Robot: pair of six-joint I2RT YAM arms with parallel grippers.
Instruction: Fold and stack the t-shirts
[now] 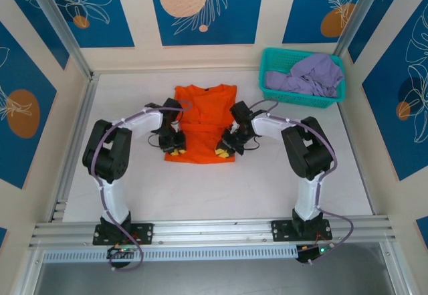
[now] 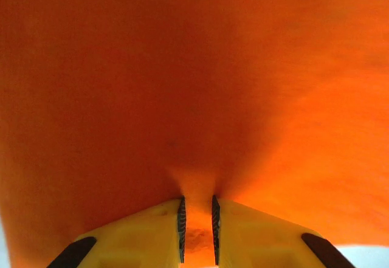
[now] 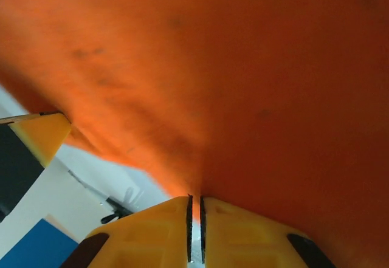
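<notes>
Teal basket [image 1: 301, 98] stands at the far right corner of the table [image 1: 234, 188] and holds the crumpled lavender shirt [image 1: 311, 74], partly hidden by the basket wall. Orange shirt [image 1: 204, 118] lies flat at mid-table. Left gripper [image 1: 176, 149] [image 2: 197, 204] and right gripper [image 1: 223, 149] [image 3: 195, 201] each pinch its near hem, jaws nearly closed on the cloth. Both near corners show just outside the grippers. In the wrist views the cloth is blurred.

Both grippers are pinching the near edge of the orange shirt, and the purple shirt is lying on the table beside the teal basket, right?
Not quite. The purple shirt lies inside the teal basket, not beside it; the top view shows this. The left gripper and right gripper do pinch the orange shirt at its near edge.
</notes>
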